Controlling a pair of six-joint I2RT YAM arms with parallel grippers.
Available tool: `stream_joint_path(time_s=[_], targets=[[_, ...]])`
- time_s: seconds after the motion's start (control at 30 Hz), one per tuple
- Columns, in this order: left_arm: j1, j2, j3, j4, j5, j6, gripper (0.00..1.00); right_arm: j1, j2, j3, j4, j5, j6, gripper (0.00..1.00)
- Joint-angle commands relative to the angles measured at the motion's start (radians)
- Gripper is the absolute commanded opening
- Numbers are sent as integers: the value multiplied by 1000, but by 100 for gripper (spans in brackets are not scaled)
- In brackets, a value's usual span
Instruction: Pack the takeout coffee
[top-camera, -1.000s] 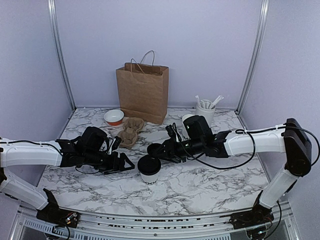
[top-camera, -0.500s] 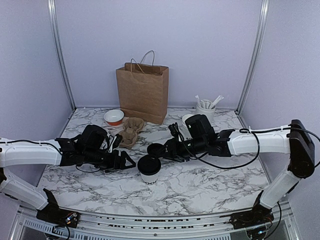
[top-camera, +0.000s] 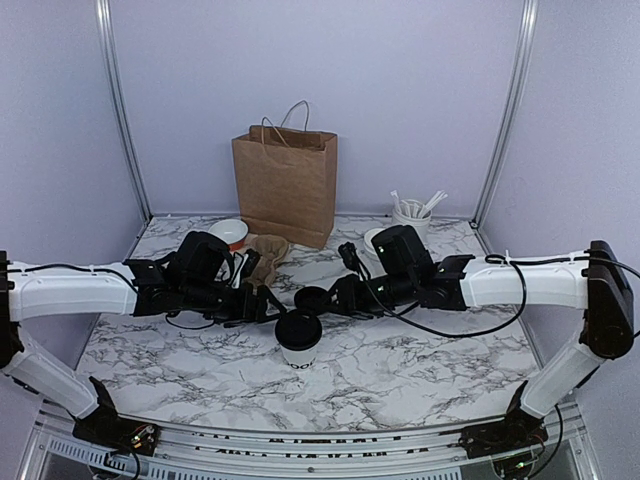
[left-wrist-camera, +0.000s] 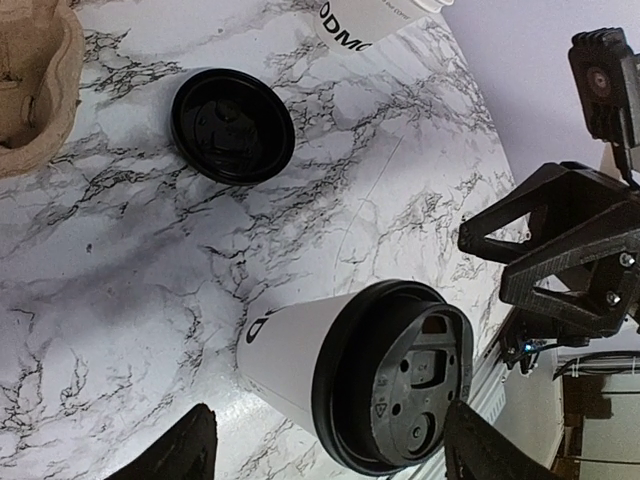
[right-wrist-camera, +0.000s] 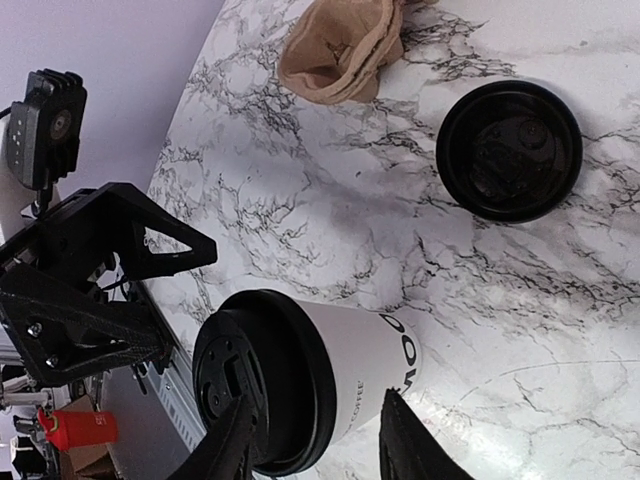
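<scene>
Left fingers (left-wrist-camera: 185, 452) gape wide, right fingers (right-wrist-camera: 232, 445) are part open, empty, pointing at the cup (top-camera: 299, 352). It looks like light, crushable paper, so squeeze gently mid-wall, below its lid (left-wrist-camera: 395, 385).

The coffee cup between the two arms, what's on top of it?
A round black lid sits on the white cup, covering its mouth. Whatever is inside is hidden.

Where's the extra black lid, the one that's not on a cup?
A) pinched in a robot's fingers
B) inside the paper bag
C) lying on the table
C: the spare black lid lies flat on the marble table, near the lidded cup.
</scene>
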Motion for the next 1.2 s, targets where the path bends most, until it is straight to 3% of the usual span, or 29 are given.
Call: stream_joint_path(time_s=[0.0, 1.17], targets=[[-10, 37, 40, -39, -13, 33, 78, 10, 9, 35, -18, -5, -35, 42], [-32, 92, 6, -54, -59, 32, 77, 39, 56, -57, 2, 3, -25, 38]])
